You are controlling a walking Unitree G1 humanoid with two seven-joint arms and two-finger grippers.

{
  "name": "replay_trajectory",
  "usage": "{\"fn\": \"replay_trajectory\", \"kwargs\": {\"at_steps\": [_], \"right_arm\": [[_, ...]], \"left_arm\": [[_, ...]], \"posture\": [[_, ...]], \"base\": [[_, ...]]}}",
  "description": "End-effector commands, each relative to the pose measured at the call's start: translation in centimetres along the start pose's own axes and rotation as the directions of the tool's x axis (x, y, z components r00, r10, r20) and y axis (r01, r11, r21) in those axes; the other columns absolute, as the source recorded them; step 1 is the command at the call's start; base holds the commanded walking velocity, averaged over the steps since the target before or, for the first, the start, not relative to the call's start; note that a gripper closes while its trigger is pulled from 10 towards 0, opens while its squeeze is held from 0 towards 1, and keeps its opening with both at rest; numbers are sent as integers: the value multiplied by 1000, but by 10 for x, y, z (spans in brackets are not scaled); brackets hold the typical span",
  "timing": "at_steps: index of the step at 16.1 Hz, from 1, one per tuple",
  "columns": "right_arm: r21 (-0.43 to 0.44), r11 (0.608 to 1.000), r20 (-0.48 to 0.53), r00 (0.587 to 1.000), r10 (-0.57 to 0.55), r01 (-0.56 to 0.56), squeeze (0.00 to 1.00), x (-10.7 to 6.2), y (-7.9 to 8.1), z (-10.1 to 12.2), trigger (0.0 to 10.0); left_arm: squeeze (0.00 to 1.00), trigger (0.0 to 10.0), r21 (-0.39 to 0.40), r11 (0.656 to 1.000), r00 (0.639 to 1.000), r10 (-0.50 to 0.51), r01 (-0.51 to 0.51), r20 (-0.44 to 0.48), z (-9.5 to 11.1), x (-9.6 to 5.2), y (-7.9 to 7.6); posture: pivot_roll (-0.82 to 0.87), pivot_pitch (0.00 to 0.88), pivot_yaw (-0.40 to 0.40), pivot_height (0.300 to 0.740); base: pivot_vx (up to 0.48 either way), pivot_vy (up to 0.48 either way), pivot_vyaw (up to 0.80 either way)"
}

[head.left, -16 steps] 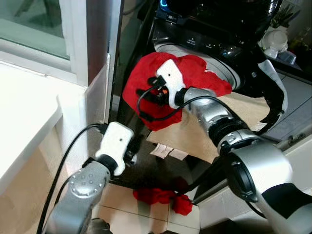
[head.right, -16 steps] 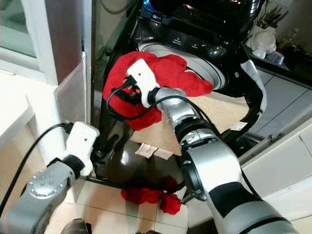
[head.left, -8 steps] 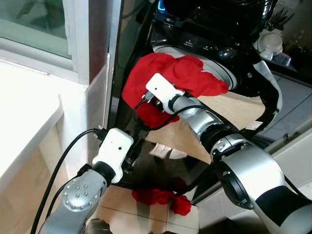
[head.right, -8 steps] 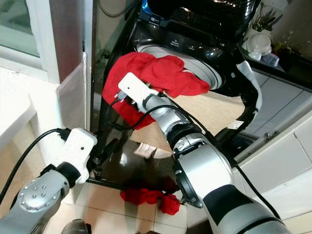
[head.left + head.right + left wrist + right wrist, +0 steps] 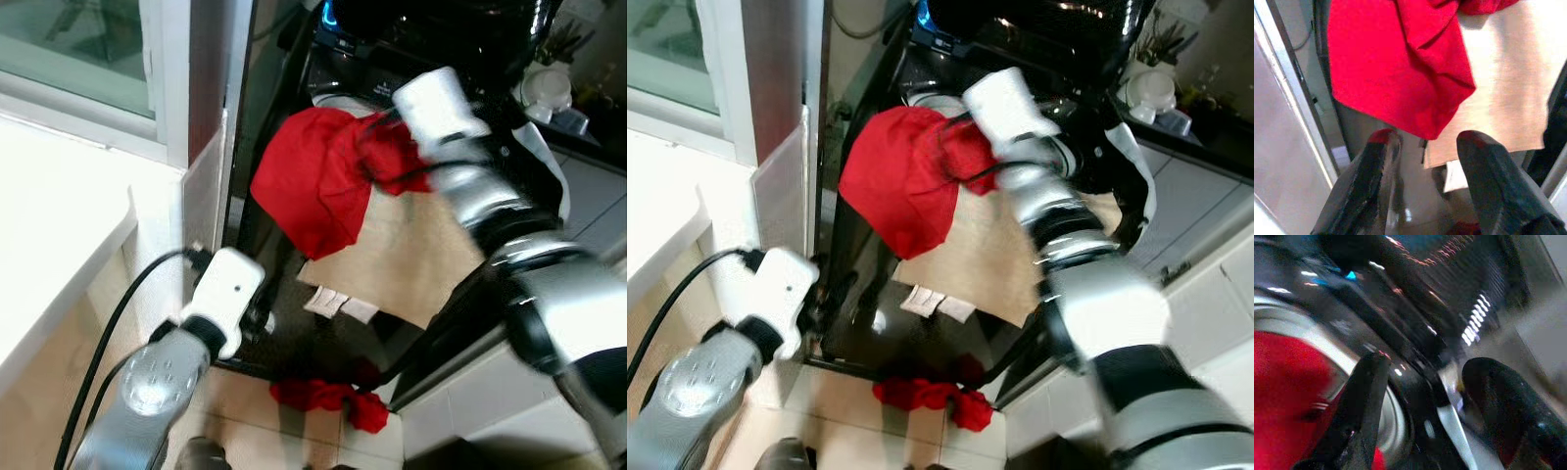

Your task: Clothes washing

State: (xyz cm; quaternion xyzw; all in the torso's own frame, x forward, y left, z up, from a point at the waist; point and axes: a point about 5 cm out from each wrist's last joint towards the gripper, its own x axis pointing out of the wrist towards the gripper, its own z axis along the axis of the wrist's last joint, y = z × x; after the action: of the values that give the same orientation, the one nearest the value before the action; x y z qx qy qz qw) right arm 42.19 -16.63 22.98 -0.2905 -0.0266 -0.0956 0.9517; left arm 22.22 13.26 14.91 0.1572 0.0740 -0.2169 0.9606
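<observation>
A red garment (image 5: 313,186) hangs over the front rim of the black washing machine (image 5: 392,69), with its lower part draped down the front. My right arm (image 5: 441,108) is raised over the washer's opening, beside the garment's upper right edge. In the right wrist view my right gripper (image 5: 1430,396) is open with nothing between its fingers, and the garment (image 5: 1283,382) lies off to one side. My left gripper (image 5: 1427,139) is open and low, just below the hanging garment (image 5: 1396,63). A second red cloth (image 5: 328,397) lies on the floor.
A beige sheet (image 5: 411,255) hangs down the washer's front beside the garment. A white counter (image 5: 49,215) and a window frame stand on the left. White cabinets (image 5: 1205,304) close in on the right, with dishes (image 5: 554,83) on the worktop behind.
My right arm has lifted off the red garment and swung up to the right. The garment still hangs over the washer's front. The left arm has barely moved.
</observation>
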Motion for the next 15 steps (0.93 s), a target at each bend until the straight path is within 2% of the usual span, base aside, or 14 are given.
{"fn": "replay_trajectory", "kwargs": {"at_steps": [1,2,3,4,5,6,7,8,9,10,11,12,13,15], "right_arm": [[163,986,-24,999,-42,45,173,3,-18,-4,10000],[337,941,50,999,21,-36,173,5,-20,7,10000],[399,913,90,995,49,-81,173,5,-21,10,10000],[485,855,172,979,114,-185,173,3,-20,13,10000],[523,819,217,966,139,-236,169,2,-20,11,10000],[599,738,267,947,181,-310,161,-11,-17,-19,10000],[612,743,272,954,125,-272,176,-29,-14,-46,10000],[630,737,261,961,94,-243,176,-36,-14,-55,10000],[665,730,210,978,20,-158,180,-62,-10,-85,10000],[663,742,149,989,2,-101,196,-87,-1,-114,10000],[665,741,101,994,31,-91,200,-100,11,-131,10000],[670,735,75,995,72,-104,196,-107,23,-138,10000],[693,708,74,990,120,-138,204,-115,40,-137,10000],[690,689,136,975,178,-222,200,-120,57,-118,10000]], "left_arm": [[0,10000,-3,1000,1000,1,-1,0,-2,7,1],[0,10000,-14,998,998,56,-56,-1,-3,14,11],[0,10000,-17,997,997,75,-75,3,-2,18,15],[0,10000,2,993,992,122,-122,9,-1,26,25],[0,10000,9,987,987,163,-163,12,-1,33,32],[0,10000,-39,961,962,274,-274,-4,-4,40,51],[0,10000,-117,950,956,293,-289,18,-4,38,55],[0,10000,-140,946,954,298,-292,29,-4,36,56],[0,10000,-202,930,945,322,-306,53,-2,35,58],[0,10000,-218,933,948,310,-287,77,2,38,57],[0,10000,-189,949,957,275,-254,93,5,43,53],[0,10000,-151,962,964,245,-229,101,6,48,52],[0,10000,-118,966,964,244,-232,102,7,53,56],[0,10000,-121,962,961,258,-245,104,8,56,61]], "posture": [[260,0,-208,740],[218,0,-185,740],[190,0,-169,740],[177,0,-162,740],[148,0,-148,740],[118,0,-130,740],[95,0,-110,740],[86,0,-103,740],[44,0,-49,740],[28,0,-14,740],[20,0,-2,740],[10,0,14,740],[5,0,24,740],[16,0,24,740]], "base": [[0,0,0],[0,0,0],[0,0,0],[0,0,0],[0,0,0],[0,0,0],[0,0,0],[0,0,0],[0,0,0],[0,0,0],[0,0,0],[0,0,0],[0,0,0],[0,0,0]]}}
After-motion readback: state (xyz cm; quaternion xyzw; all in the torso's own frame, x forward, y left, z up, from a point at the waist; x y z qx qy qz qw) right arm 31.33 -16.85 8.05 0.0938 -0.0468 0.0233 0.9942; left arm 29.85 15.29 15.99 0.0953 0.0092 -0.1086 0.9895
